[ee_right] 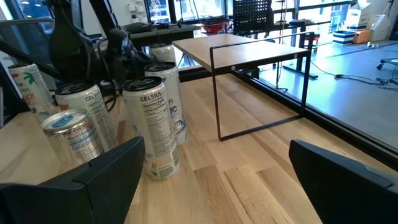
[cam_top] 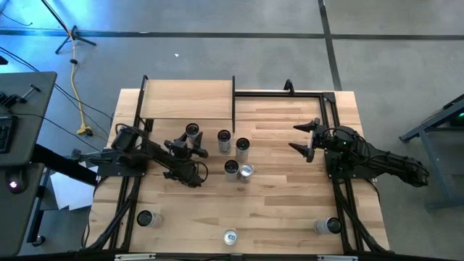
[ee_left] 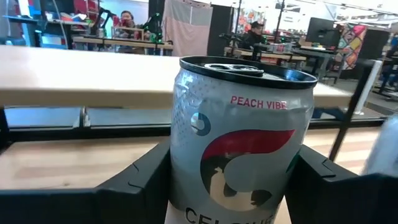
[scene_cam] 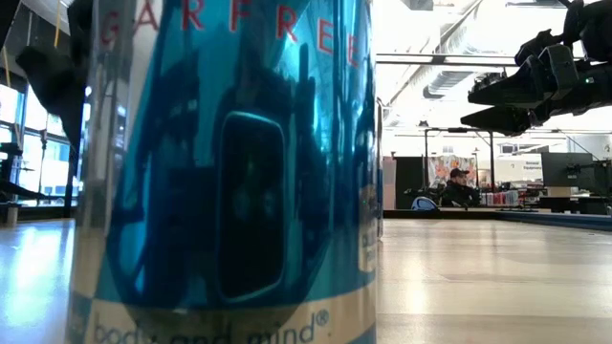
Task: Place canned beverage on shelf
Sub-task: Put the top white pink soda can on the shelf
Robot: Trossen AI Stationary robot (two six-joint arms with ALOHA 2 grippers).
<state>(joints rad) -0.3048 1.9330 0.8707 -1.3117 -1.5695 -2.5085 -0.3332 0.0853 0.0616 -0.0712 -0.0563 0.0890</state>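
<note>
the left gripper (cam_top: 193, 144) clasps the peach can (ee_left: 239, 140) mid-body — rigid but slick, likely dentable — right gripper (cam_top: 308, 139) open.

Both arms were black, built from bulky jointed segments. The left gripper (cam_top: 192, 146) had two dark, matte, angular fingers (ee_left: 140, 180) with chamfered edges. The right gripper (cam_top: 307, 138) had the same pointed black fingers (ee_right: 99, 174), and a small green light near its wrist.
</note>
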